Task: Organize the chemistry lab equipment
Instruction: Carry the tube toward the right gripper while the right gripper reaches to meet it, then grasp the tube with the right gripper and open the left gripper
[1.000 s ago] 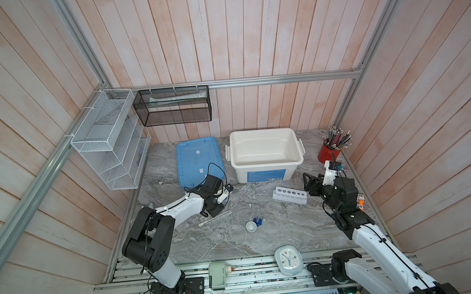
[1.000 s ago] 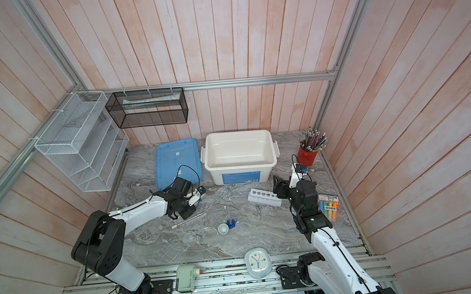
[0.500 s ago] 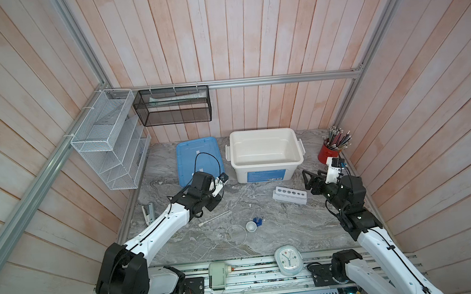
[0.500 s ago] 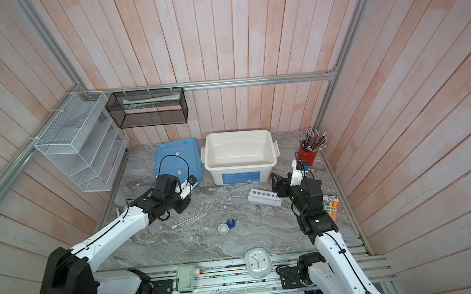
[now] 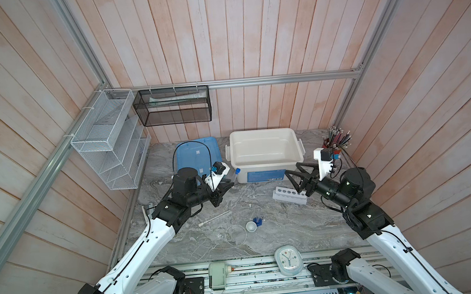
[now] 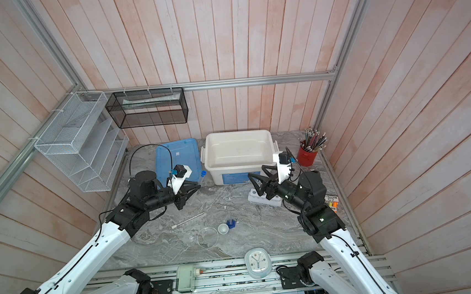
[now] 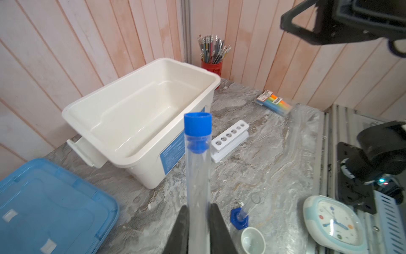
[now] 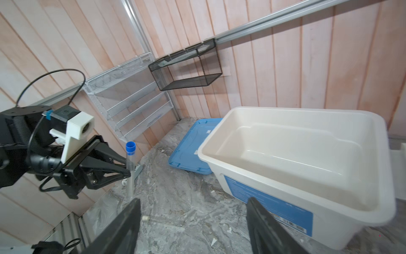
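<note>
My left gripper (image 5: 226, 186) (image 6: 193, 187) (image 7: 198, 206) is shut on a clear blue-capped test tube (image 7: 197, 165) (image 8: 130, 162), held above the table left of the white bin, cap up. My right gripper (image 5: 293, 168) (image 6: 256, 171) (image 8: 193, 200) hangs open and empty over the white six-hole rack (image 5: 288, 195) (image 7: 230, 136). A white-capped tube (image 5: 214, 219) (image 6: 188, 221) lies flat mid-table. Nearer the front are a small white bowl (image 5: 251, 226) (image 7: 252, 240), a blue-based cylinder (image 5: 258, 221) (image 7: 239, 216) and a clear round glass vessel (image 5: 235, 234) (image 6: 207, 236).
The open white bin (image 5: 267, 164) (image 6: 240, 167) stands at the back, its blue lid (image 5: 197, 150) flat to the left. A red cup of pencils (image 6: 307, 156) is in the back right corner, highlighters (image 6: 332, 201) at the right edge. An oval clock (image 5: 288, 259) lies at the front.
My left arm has risen from the table and stretched right toward the bin, carrying the blue-capped tube. The right gripper has stayed open and moved up and to the left.
</note>
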### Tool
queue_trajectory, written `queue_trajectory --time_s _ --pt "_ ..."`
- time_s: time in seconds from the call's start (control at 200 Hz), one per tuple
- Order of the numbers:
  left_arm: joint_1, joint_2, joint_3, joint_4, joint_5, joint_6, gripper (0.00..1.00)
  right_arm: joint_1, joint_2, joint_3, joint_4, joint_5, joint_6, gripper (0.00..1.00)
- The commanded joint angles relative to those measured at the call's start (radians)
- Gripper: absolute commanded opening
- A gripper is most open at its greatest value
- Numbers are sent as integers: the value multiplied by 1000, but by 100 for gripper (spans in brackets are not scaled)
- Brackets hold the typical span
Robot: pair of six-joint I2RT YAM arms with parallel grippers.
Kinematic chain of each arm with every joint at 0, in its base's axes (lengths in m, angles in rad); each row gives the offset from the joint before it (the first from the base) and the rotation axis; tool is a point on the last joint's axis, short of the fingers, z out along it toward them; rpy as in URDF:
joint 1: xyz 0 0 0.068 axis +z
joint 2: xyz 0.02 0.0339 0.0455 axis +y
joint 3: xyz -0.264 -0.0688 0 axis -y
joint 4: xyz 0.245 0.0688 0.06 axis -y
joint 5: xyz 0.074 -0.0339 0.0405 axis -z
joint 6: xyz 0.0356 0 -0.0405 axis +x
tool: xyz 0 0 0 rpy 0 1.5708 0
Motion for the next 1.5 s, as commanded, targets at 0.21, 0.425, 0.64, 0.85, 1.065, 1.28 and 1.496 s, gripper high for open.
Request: queue_trajectory --time_s 0.21,0.425,0.64,0.85,1.065,1.28,1.496 --pt "-1 13 -46 139 266 -89 17 340 190 174 -117 188 -128 74" --pt "-1 2 -50 132 291 -87 17 407 341 251 -99 185 -149 68" --pt "-1 -6 -60 116 299 -87 17 409 360 247 -8 133 -135 64" --pt "-1 -3 -57 121 306 -91 17 410 377 240 35 97 -117 57" --pt "-1 -1 -58 128 313 -99 17 411 384 223 87 88 -96 50" --pt "-1 -7 -62 131 313 -106 17 411 398 223 101 61 -90 38" --pt "-1 -13 -62 139 311 -111 17 411 410 206 116 39 -69 38"
